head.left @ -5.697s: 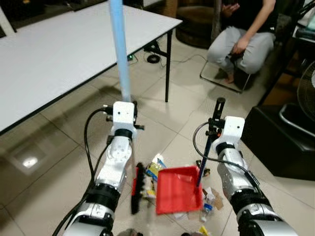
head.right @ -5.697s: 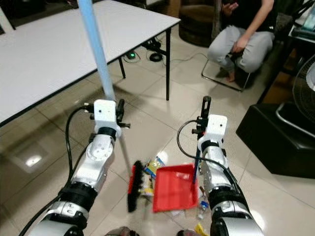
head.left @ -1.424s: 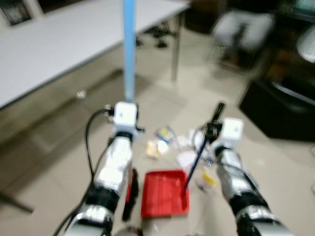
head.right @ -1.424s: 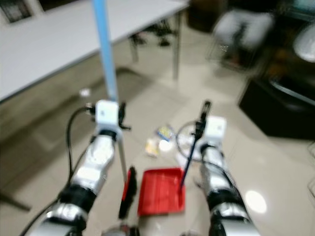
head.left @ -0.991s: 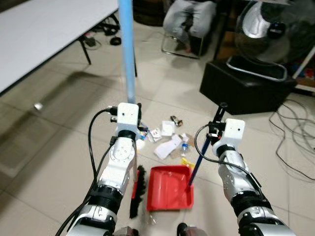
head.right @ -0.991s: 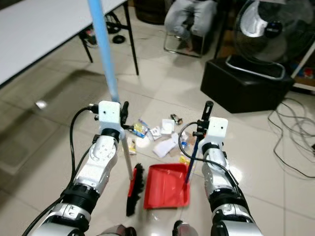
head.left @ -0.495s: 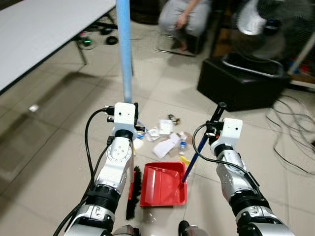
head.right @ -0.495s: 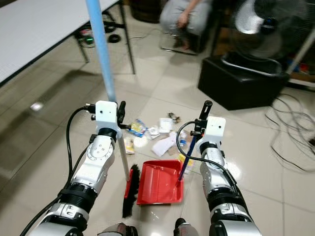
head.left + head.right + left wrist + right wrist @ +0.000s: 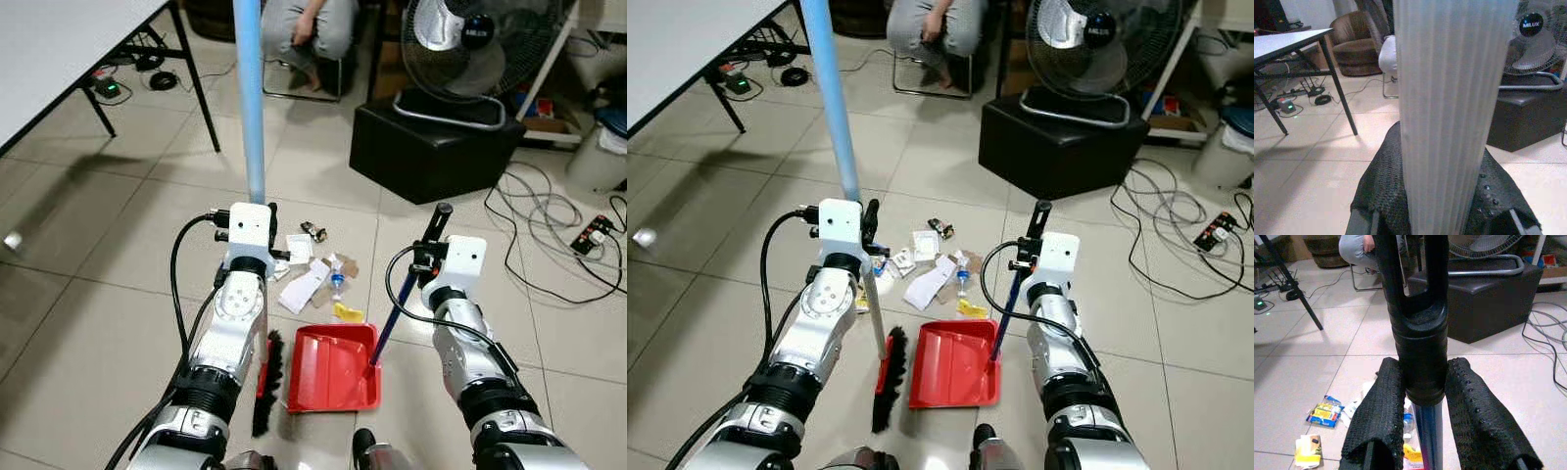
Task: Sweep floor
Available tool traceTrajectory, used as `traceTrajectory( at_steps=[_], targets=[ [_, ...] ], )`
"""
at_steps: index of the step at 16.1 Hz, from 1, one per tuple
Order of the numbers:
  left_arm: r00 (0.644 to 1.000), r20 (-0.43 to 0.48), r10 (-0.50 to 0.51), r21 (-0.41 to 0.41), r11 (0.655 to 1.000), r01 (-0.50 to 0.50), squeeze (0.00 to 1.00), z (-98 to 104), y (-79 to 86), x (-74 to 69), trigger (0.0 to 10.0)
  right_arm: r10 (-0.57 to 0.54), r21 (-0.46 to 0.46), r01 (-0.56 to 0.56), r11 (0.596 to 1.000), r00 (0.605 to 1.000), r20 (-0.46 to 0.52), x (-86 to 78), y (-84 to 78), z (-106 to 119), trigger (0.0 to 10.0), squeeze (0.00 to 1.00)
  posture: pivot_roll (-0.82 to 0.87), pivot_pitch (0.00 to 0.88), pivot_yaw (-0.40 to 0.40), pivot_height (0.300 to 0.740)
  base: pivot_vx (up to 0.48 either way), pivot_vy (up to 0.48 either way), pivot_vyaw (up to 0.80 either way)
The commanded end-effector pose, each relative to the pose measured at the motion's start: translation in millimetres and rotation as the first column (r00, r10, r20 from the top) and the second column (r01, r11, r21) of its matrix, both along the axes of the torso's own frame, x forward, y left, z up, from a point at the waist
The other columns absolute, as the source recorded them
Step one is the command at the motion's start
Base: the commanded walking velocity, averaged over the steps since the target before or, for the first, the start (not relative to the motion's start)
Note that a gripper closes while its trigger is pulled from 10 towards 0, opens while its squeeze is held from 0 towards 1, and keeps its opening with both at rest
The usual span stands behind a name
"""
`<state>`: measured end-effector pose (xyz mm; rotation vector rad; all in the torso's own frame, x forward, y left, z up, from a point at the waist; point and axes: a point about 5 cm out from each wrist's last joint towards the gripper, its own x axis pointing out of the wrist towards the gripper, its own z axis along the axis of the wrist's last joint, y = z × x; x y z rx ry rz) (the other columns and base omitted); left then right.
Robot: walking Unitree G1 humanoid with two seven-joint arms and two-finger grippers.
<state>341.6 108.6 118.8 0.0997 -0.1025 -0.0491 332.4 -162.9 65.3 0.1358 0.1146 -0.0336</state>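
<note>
I read "MILUX" on the fan (image 9: 1538,36). My left tool (image 9: 1442,215) gripped the broom (image 9: 251,117), my right tool (image 9: 1422,431) clamped the dustpan (image 9: 334,367) handle. Since half a second before, the view had swung; litter (image 9: 315,277) lay just beyond the pan.

Close view along the right gripper (image 9: 1422,431): two black textured fingers (image 9: 1382,406) clamp the dustpan handle (image 9: 1418,347), a black forked grip atop a dark blue shaft. Beyond lies a beige tiled floor (image 9: 1312,362) with scattered litter (image 9: 1325,413), including a blue and yellow wrapper and a small carton. Farther back stand a black box (image 9: 1484,298) bearing a fan base (image 9: 1484,267), a bench leg (image 9: 1290,284), cables (image 9: 1547,340), and a seated person (image 9: 1356,249).
</note>
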Motion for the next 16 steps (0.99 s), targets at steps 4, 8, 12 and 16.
traceTrajectory(
  at_steps=[4, 8, 12, 16],
  targets=[
    [0.999, 0.037, -0.021, 0.008, 1.000, 0.020, 0.00, 10, -2.4, 3.9, 10.0, -0.001, 0.019, 0.001, 1.000, 1.000, 0.030, 6.0, 1.0, 9, 10.0, 0.00, 0.01, 0.076, 0.035, 0.740, 0.000, 0.000, -0.74],
    [0.999, 0.037, -0.022, 0.008, 1.000, 0.021, 0.00, 10, -3.2, 4.3, 10.0, -0.001, 0.011, 0.001, 1.000, 0.999, 0.049, 7.4, 0.5, 12, 10.0, 0.00, 0.02, 0.070, 0.029, 0.740, 0.000, 0.000, -0.56],
    [0.999, 0.036, -0.019, 0.007, 1.000, 0.019, 0.00, 11, -3.3, 7.8, 10.0, 0.012, -0.003, -0.012, 1.000, 0.998, 0.068, 11.6, 2.4, 18, 10.0, 0.00, 0.00, 0.057, 0.018, 0.740, 0.000, 0.000, 0.00],
    [0.999, 0.032, -0.019, -0.008, 1.000, 0.020, 0.00, 9, -10.2, 8.6, 10.0, 0.027, -0.017, -0.025, 1.000, 0.996, 0.082, 15.6, 0.0, 24, 10.0, 0.00, -0.01, 0.026, -0.002, 0.740, 0.000, 0.000, 0.00]
  ],
)
